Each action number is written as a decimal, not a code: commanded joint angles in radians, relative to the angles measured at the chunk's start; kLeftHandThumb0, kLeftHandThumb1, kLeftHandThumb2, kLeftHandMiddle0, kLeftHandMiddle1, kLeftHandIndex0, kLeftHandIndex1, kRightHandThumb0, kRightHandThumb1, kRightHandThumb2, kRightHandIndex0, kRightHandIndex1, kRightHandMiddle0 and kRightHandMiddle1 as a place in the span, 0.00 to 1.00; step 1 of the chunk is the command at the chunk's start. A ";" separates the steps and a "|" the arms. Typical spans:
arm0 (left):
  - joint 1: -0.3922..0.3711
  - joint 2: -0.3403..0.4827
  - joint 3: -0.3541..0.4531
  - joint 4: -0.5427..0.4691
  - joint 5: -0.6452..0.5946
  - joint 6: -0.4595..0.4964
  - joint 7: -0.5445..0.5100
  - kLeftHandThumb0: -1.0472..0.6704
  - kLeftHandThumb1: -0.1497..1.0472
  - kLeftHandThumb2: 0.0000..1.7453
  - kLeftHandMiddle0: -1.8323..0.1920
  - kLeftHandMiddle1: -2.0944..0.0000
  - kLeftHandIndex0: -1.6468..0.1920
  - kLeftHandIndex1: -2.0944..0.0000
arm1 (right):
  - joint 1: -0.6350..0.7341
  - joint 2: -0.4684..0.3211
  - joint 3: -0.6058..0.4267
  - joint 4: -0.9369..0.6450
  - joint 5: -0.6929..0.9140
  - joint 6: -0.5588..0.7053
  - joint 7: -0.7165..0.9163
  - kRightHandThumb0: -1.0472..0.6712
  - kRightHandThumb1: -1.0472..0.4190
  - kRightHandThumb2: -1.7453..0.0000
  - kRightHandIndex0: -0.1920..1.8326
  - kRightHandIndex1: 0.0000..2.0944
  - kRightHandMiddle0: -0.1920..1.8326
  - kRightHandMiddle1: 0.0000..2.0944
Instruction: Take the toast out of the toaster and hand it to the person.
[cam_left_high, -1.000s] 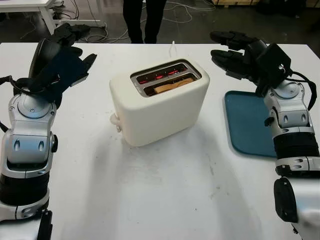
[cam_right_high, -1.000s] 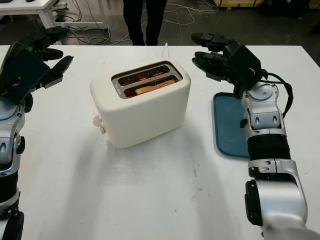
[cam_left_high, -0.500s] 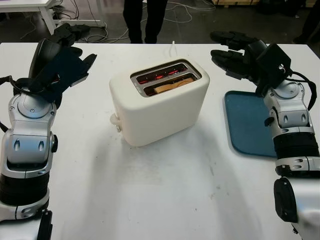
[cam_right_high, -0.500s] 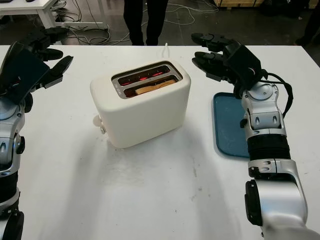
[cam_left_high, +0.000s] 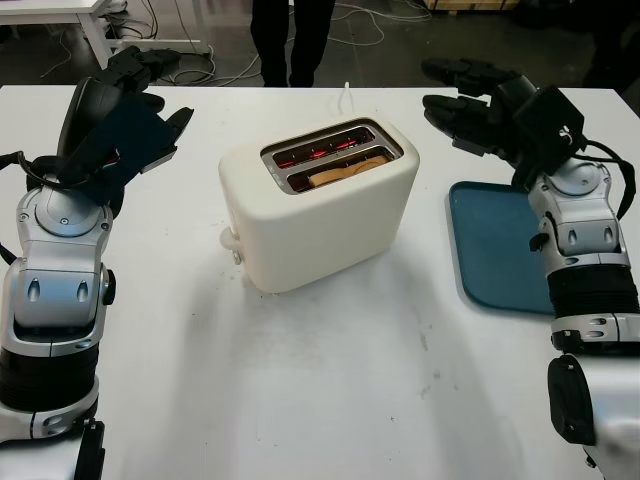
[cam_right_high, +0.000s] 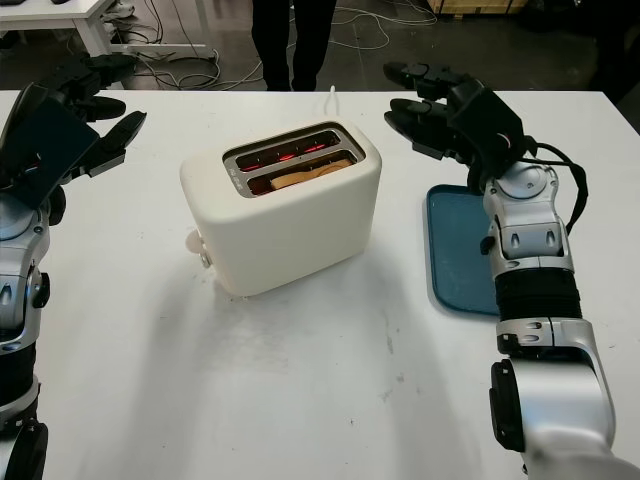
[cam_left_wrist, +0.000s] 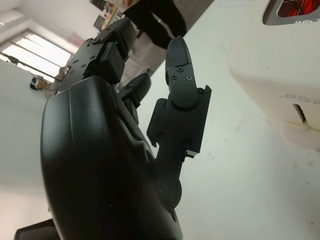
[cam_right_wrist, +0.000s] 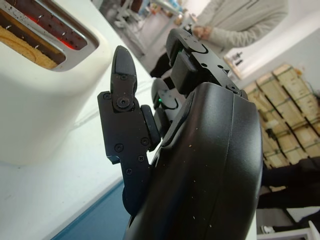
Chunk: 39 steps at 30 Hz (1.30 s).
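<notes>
Toast (cam_left_high: 345, 170) in toaster (cam_left_high: 318, 205); blue tray (cam_left_high: 500, 245) well right.

Dark floor (cam_left_high: 400, 40) behind the white table (cam_left_high: 330, 400), with cables (cam_left_high: 190, 60) snaking all over it. Another white table (cam_left_high: 60, 10) sits far left.

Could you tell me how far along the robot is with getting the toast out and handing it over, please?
Nothing looks done yet: the toast sits down in the nearer slot of the toaster. Neither hand is on it: the left hand hovers open left of the toaster, the right hand open to its right, above the blue tray. The grasp, the lift and the handover to the person beyond the table remain.
</notes>
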 joint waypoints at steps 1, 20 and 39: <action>0.004 0.007 -0.001 -0.016 0.016 0.004 0.003 0.40 0.89 0.25 0.88 0.55 0.74 0.82 | -0.012 -0.007 -0.001 -0.012 -0.002 -0.006 -0.008 0.42 0.09 0.83 0.35 0.01 0.35 0.00; -0.008 0.005 -0.005 -0.010 0.013 0.004 0.003 0.41 0.89 0.25 0.89 0.53 0.74 0.82 | -0.009 -0.006 0.002 -0.016 -0.005 0.000 -0.014 0.42 0.09 0.84 0.36 0.01 0.35 0.00; 0.000 0.007 -0.002 -0.012 0.011 -0.002 0.001 0.41 0.89 0.26 0.90 0.53 0.75 0.81 | -0.009 -0.002 -0.001 0.002 0.000 -0.011 -0.012 0.41 0.09 0.84 0.36 0.00 0.35 0.00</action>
